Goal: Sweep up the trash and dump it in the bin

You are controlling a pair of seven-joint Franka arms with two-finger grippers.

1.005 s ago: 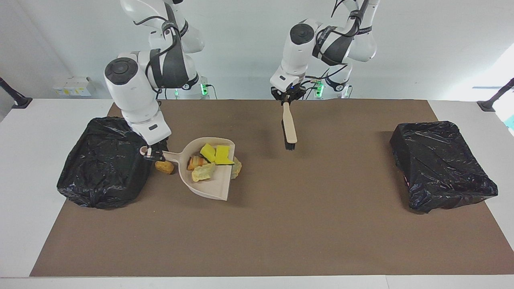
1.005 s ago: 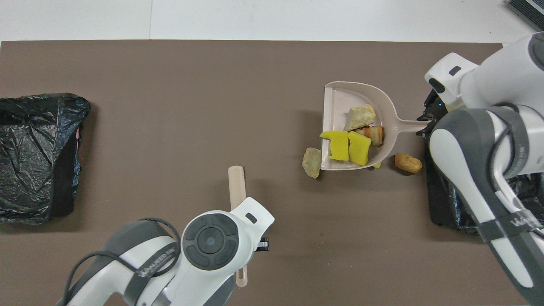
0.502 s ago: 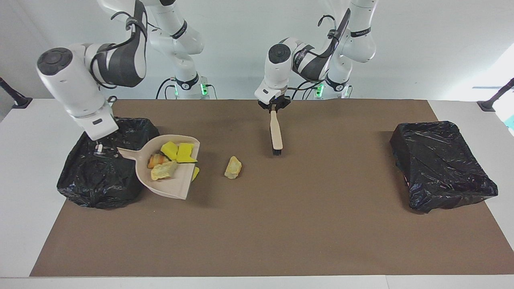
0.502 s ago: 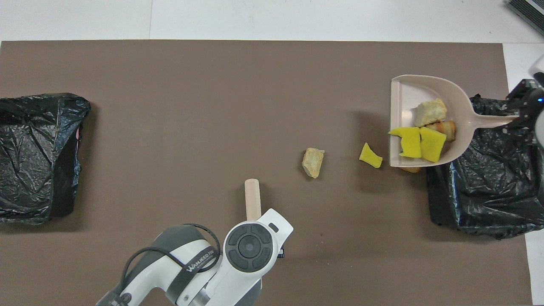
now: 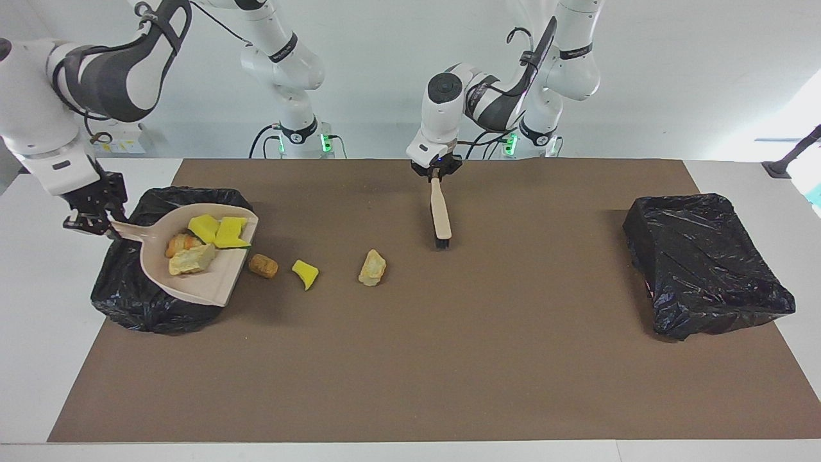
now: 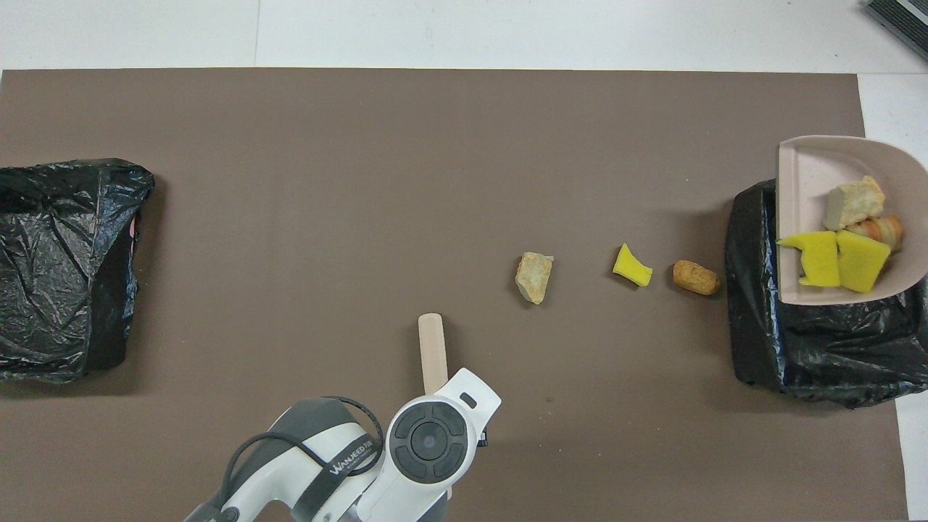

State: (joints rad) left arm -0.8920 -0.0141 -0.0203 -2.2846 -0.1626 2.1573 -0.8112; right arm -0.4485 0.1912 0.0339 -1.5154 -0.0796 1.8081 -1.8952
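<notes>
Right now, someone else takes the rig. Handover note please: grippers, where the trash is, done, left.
Right gripper: shut on the dustpan handle, holding it over the black bin at the right arm's end.
Left gripper: shut on the hand brush, bristles down near the table's middle.
In the dustpan: two yellow wedges, an orange-brown chunk, a pale tan bit.
On the mat: a brown chunk beside the bin, a yellow wedge, a tan bit.
Done: four scraps scooped, pan over the bin.
Left: tip the pan, then sweep up and dump those three. The second bin is not in use.
</notes>
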